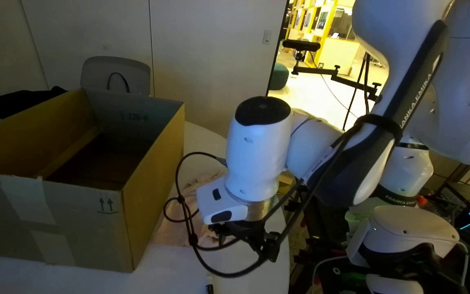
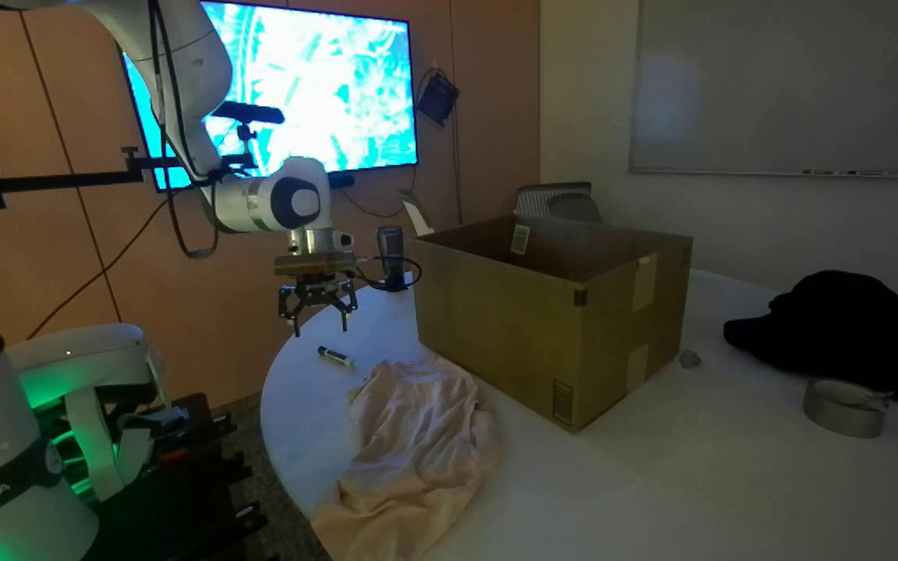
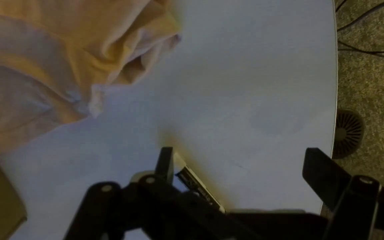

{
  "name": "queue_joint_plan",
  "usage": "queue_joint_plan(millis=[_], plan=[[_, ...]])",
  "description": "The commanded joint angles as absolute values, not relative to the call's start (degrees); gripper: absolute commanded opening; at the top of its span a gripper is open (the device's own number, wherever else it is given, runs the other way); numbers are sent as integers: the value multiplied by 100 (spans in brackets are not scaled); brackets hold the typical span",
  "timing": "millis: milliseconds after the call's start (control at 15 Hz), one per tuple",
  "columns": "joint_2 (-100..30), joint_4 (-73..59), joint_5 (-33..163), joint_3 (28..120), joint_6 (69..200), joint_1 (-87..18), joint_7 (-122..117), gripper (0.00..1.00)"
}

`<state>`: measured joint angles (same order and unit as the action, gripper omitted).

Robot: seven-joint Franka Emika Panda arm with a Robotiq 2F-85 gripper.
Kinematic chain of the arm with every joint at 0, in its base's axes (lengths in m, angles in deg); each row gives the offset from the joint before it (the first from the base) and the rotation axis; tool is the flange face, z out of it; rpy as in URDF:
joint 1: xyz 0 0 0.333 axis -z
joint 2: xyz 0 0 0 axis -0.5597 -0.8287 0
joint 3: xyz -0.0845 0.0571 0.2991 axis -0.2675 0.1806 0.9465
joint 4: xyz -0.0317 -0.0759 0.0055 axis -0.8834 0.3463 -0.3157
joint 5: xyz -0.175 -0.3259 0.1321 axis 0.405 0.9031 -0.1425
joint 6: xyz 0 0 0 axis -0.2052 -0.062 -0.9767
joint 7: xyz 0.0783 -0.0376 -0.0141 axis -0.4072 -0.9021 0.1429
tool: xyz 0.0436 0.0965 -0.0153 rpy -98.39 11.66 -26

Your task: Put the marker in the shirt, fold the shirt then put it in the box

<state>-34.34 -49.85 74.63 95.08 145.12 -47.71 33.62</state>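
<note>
**Checking Progress: Awaiting the First of Three Steps**

Using the white table (image 2: pixel 652 483) as the work surface. Finding the box (image 2: pixel 496 331) upright on it, apparently awaiting loading (step three). Finding the shirt (image 2: pixel 418 436) rumpled beside the box, outside it, apparently awaiting folding (step two). Hovering the gripper (image 2: pixel 321 329) above the table, holding the jaws wide apart, grasping nothing. Finding the marker (image 2: pixel 335 357) on the table below the gripper, near the shirt but not touching it, apparently awaiting insertion (step one). Judging from this layout, counting no step as done.
</note>
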Motion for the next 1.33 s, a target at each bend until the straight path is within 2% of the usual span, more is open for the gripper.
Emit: queue_joint_plan(millis=[0, 467, 1267], plan=[[-3652, -4893, 7740, 9681, 14923, -4890, 3488, 100], [-4231, -4548, 7731, 10008, 15216, -4942, 3838, 100], [-5082, -3865, 7914, 9926, 15284, -5033, 4149, 100]])
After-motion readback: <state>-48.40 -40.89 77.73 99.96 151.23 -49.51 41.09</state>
